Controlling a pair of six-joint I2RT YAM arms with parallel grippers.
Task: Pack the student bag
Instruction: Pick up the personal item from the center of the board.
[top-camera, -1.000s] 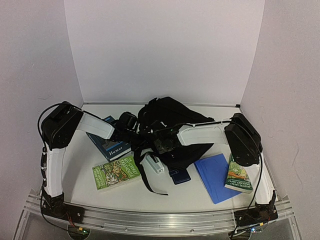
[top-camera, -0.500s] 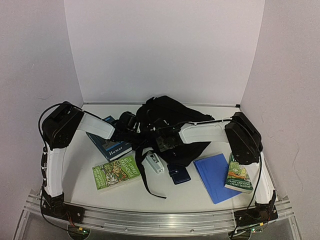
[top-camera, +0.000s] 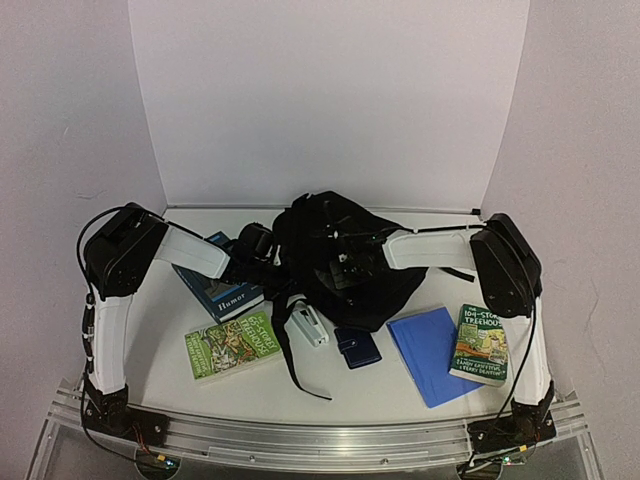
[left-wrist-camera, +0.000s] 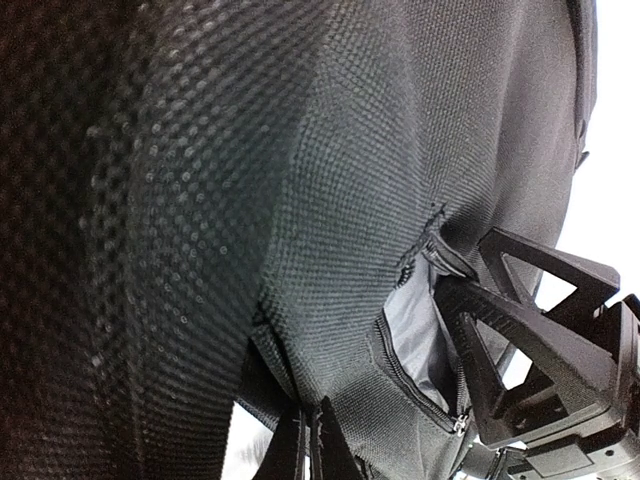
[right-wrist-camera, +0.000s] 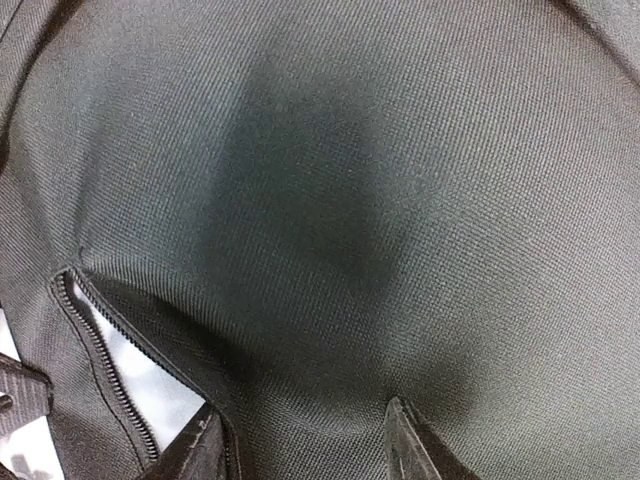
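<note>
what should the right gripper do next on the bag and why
Probably close the right gripper on the fabric between its jaws, then lift a little. The jaws stand apart, pressed on the student bag just beside the open zip, and the left gripper is shut on fabric across that zip. A second pinch should let the mouth be pulled wide for packing.

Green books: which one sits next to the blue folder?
The Treehouse book, at the right edge of the folder; the other green book lies far left.
</note>
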